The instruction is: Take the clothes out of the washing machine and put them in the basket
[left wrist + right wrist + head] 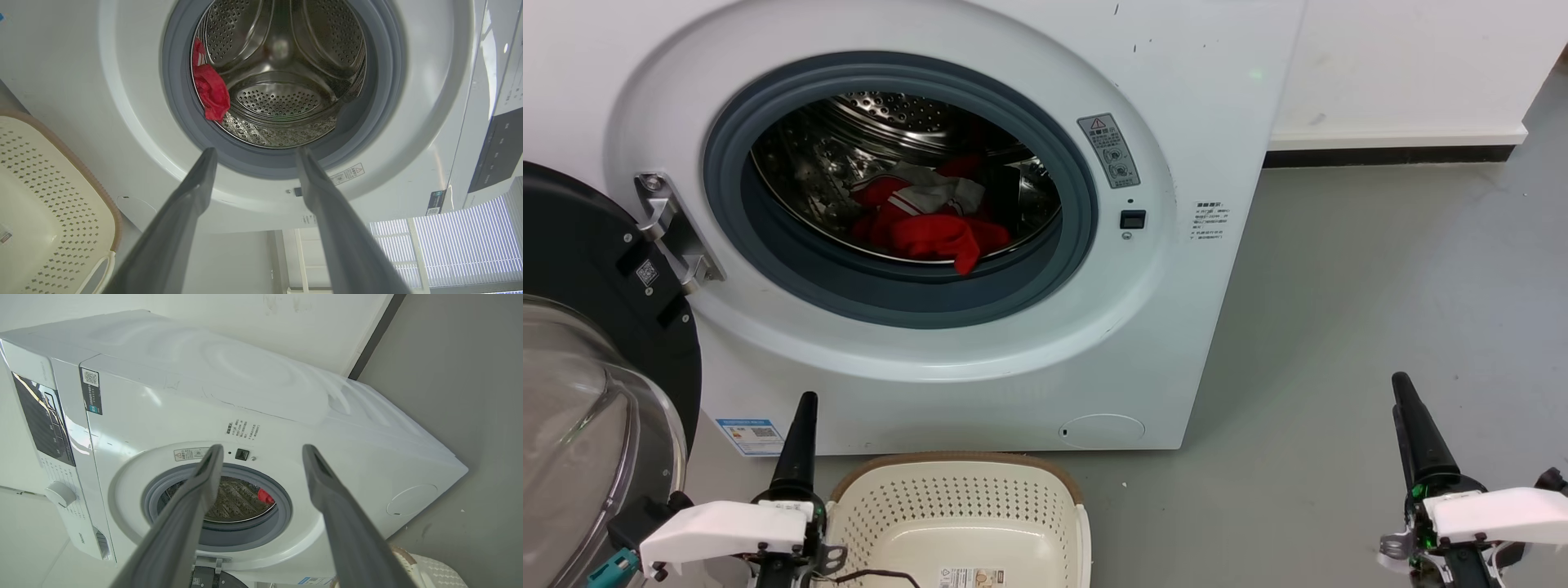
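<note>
The white washing machine (1192, 106) stands with its door swung open, and the red and white clothes (927, 222) lie at the bottom of its steel drum. One red fold (212, 92) hangs over the grey porthole seal. The cream basket (956, 490) sits on the floor in front of the machine, nothing in the part I can see but a sticker on its bottom. My left gripper (805, 404) (256, 152) is open beside the basket's left rim, pointing at the porthole. Out to the right over the floor, my right gripper (1403, 390) (263, 449) is open too. Neither holds anything.
The black-framed glass door (580, 425) juts out at the left, close to my left arm. Grey floor (1380, 269) spreads to the right of the machine up to a white wall with a dark skirting (1388, 155).
</note>
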